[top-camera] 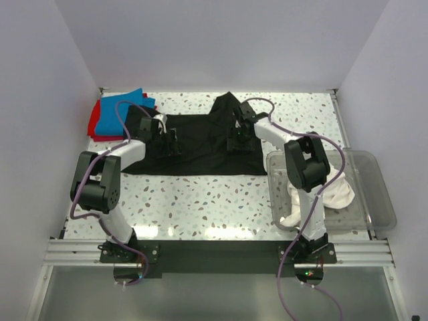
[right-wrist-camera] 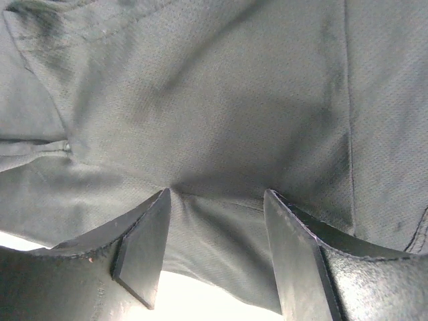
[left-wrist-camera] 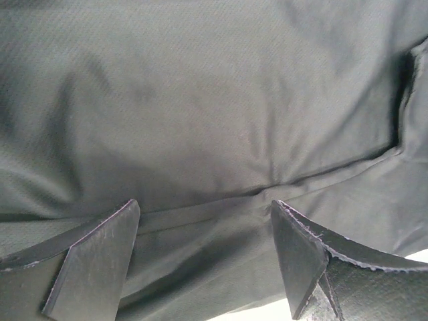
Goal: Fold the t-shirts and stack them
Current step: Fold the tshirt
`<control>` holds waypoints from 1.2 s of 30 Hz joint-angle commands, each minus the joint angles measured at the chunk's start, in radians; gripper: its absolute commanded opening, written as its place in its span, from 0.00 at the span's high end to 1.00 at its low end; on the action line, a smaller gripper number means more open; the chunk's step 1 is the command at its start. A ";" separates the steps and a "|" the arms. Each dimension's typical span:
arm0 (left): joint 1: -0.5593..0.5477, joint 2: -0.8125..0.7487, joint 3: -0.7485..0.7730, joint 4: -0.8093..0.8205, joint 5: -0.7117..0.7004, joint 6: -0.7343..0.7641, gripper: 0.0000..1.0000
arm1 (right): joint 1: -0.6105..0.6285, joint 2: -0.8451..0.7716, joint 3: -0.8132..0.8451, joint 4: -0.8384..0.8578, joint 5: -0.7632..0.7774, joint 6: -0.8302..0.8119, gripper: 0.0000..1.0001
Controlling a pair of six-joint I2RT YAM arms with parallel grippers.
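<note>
Three t-shirts lie on the desk: one black t-shirt, one blue t-shirt and one red t-shirt. One clear bin holds white cloth, and how many pieces it makes up cannot be told. There are two arms, the left arm and the right arm.

The left arm and right arm are built of white links and black joints; purple cables are looped above the black base rail.

The top camera looked steeply down from behind the frame's bottom edge, taking in the whole speckled white table. Both wrist cameras faced down, very close over the plain black cloth t-shirt, shared by all three views.
</note>
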 commanded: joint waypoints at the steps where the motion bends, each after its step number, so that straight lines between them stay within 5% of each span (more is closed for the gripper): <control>1: 0.013 -0.047 -0.021 0.016 -0.042 0.076 0.16 | 0.000 -0.023 -0.054 0.026 0.006 0.006 0.39; 14: 0.023 -0.102 -0.160 -0.007 -0.071 0.086 0.16 | 0.009 -0.085 -0.183 -0.100 0.060 -0.002 0.40; 28: 0.023 -0.285 -0.335 -0.177 -0.040 -0.118 0.15 | 0.104 -0.207 -0.381 -0.178 0.037 0.033 0.40; 36: 0.023 -0.353 -0.125 -0.267 -0.082 -0.087 0.10 | 0.124 -0.238 -0.208 -0.285 0.072 0.032 0.39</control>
